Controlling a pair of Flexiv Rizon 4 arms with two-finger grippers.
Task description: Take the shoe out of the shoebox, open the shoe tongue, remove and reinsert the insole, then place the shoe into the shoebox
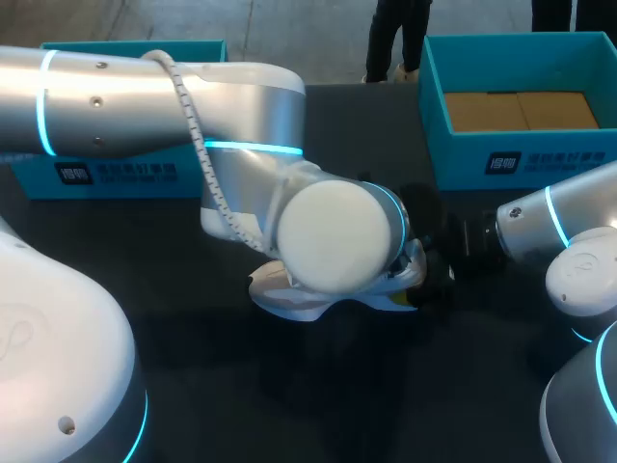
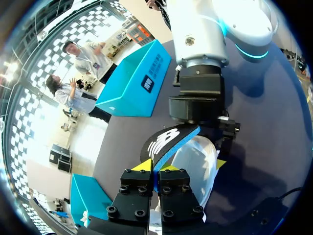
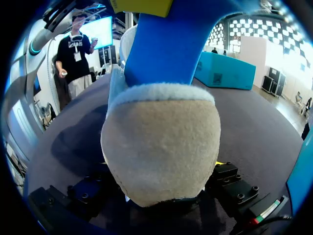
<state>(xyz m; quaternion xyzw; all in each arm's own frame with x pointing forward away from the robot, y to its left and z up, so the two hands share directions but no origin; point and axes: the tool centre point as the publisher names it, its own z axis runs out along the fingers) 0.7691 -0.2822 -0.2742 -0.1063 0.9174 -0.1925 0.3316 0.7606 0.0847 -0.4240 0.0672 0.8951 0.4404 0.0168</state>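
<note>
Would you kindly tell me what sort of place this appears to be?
Likely a robot manipulation test bench: a dark tabletop carrying teal cardboard shoeboxes, and a white shoe whose blue insole the left gripper pinches.

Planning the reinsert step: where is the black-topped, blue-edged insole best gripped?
Grip the blue-edged insole at its free, raised end, fingers on its two flat faces, coming from opposite the white shoe: the rest curves into it.

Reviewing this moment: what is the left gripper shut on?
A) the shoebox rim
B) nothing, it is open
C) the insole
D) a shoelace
C: in the left wrist view the left gripper pinches the blue-edged insole, which rises out of the white shoe.
</note>
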